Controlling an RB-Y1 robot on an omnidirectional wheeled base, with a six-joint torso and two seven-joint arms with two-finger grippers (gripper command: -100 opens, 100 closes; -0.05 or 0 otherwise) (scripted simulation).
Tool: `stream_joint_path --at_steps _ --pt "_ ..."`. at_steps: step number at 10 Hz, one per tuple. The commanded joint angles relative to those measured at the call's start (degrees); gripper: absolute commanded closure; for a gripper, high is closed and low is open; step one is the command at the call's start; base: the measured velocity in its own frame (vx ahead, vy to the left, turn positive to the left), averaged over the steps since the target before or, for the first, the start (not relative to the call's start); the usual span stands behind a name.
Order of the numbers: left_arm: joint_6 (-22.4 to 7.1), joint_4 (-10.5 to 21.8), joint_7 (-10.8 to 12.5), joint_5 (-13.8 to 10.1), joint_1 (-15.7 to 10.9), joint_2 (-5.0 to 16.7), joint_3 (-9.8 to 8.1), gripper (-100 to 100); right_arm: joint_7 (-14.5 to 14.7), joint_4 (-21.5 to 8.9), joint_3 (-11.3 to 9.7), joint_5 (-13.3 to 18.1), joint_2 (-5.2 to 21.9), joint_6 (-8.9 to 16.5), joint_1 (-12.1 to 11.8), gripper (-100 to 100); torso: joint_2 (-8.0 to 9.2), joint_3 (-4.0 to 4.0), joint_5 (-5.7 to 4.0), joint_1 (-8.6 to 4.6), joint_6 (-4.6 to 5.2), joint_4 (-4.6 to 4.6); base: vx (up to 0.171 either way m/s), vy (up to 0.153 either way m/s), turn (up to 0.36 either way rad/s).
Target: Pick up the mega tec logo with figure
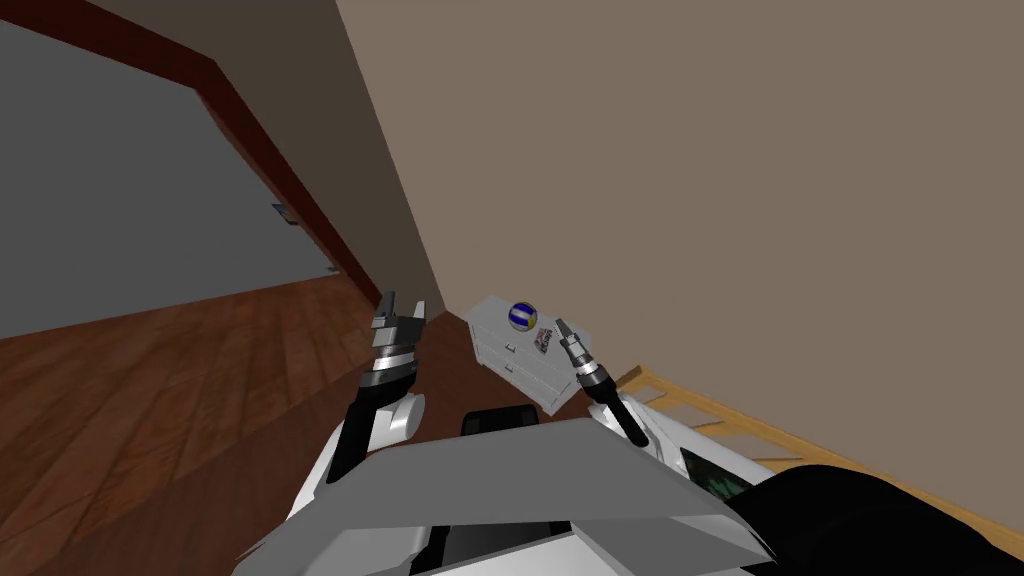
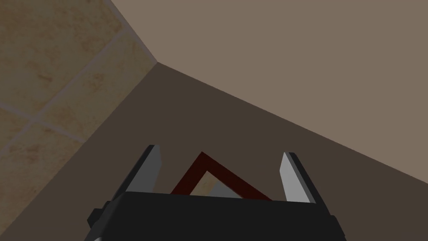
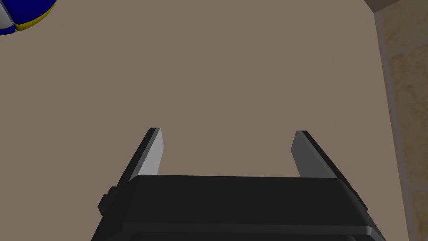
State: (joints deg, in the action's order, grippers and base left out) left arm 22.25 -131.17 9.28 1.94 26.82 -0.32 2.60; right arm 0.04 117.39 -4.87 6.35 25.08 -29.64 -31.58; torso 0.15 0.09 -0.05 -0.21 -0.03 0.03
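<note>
Looking down from the head camera, there's a small white dresser with drawers (image 1: 520,365) standing against the flat tan wall (image 1: 750,180), at roughly 12 o'clock from me, on a reddish-brown wooden plank floor (image 1: 180,400). On its top sits a round blue, white and yellow ball (image 1: 521,316). Just at 4 o'clock of that ball lies the mega tec logo piece (image 1: 543,339), a small flat thing with red, black and white print, too tiny to make out more. The right gripper (image 1: 563,328) is up at the dresser's top with its tips just at 3 o'clock of the logo piece, and honestly I can't tell whether they touch it. The left gripper (image 1: 401,305) is raised at 9 o'clock of the dresser, well apart from it, above the floor. A light wooden slatted frame (image 1: 700,405) runs along the wall at about 4 o'clock of the dresser. On the left wrist cam, that hand's two light grey fingers (image 2: 150,167) are spread wide and gripping nothing. On the right wrist cam it's the same deal: fingers (image 3: 152,152) wide apart and holding nothing, pointed at the tan wall, and a slice of the ball shows well away from them, off past one finger.
</note>
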Motion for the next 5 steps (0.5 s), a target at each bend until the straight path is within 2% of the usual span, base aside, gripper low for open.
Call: stream_joint_path --at_steps 1,2,3,5 --pt "0.0 0.0 0.0 0.0 0.0 0.0 0.0 0 -0.2 -1.0 -0.3 0.9 2.2 0.7 0.0 -100 0.0 0.0 0.0 0.0 0.0 0.0 -0.054 -0.036 0.106" --pt "0.0 0.0 0.0 0.0 0.0 0.0 -0.01 0 -0.4 -3.2 -0.8 2.7 4.3 1.0 -0.5 -100 -0.02 -0.01 0.0 0.0 0.07 0.0 -0.051 -0.026 0.211" --pt "0.0 0.0 0.0 0.0 0.0 0.0 0.0 0 -0.4 -3.2 -0.8 2.7 4.7 1.0 -0.5 -100 -0.03 -0.01 0.01 0.04 0.02 0.0 -0.039 -0.017 0.129" --pt "0.0 0.0 0.0 0.0 0.0 0.0 0.0 0 -1.0 -6.7 -2.1 6.4 8.9 1.6 -1.3 -100 -0.09 -0.05 0.02 0.09 0.02 -0.01 -0.047 -0.013 0.312"
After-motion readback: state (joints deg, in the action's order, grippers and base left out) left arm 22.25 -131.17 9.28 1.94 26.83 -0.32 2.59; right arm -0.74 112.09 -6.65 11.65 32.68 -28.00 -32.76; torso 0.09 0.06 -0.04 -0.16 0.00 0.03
